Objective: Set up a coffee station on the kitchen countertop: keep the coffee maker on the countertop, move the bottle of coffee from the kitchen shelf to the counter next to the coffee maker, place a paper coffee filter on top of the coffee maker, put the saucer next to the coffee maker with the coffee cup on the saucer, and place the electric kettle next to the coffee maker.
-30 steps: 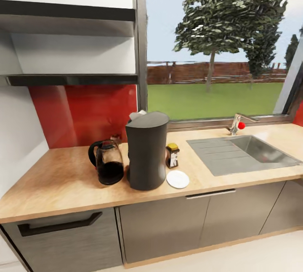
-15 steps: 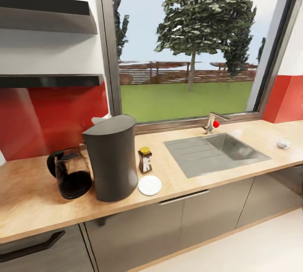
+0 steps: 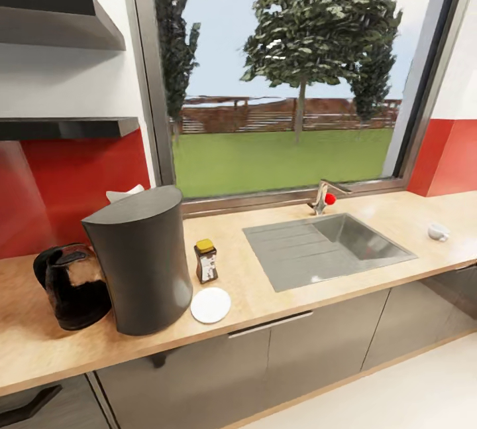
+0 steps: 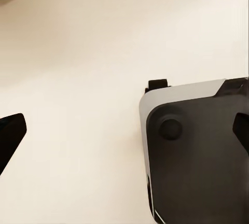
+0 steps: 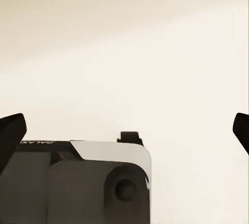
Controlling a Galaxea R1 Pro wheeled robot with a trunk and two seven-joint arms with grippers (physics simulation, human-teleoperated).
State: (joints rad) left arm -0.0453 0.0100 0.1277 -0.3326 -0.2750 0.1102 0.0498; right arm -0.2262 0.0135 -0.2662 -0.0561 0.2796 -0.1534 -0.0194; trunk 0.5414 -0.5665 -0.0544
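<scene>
On the wooden counter [image 3: 278, 296], from left to right: the glass kettle [image 3: 71, 286] touches the tall dark coffee maker [image 3: 141, 260], a white filter [image 3: 123, 193] peeking behind its top. Just beside it lie the white saucer [image 3: 211, 304] and the coffee bottle [image 3: 206, 261]. Then the sink [image 3: 324, 250], and far right the cup [image 3: 438, 231]. The left gripper [image 4: 124, 135] and right gripper [image 5: 124, 133] both hang spread wide, empty, over pale floor.

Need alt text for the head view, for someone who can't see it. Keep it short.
A wooden kitchen countertop under a large window holds a dark coffee maker with an electric kettle on one side and a bottle of coffee and empty white saucer on the other. Beyond a steel sink, a small white cup sits far along the counter.
</scene>
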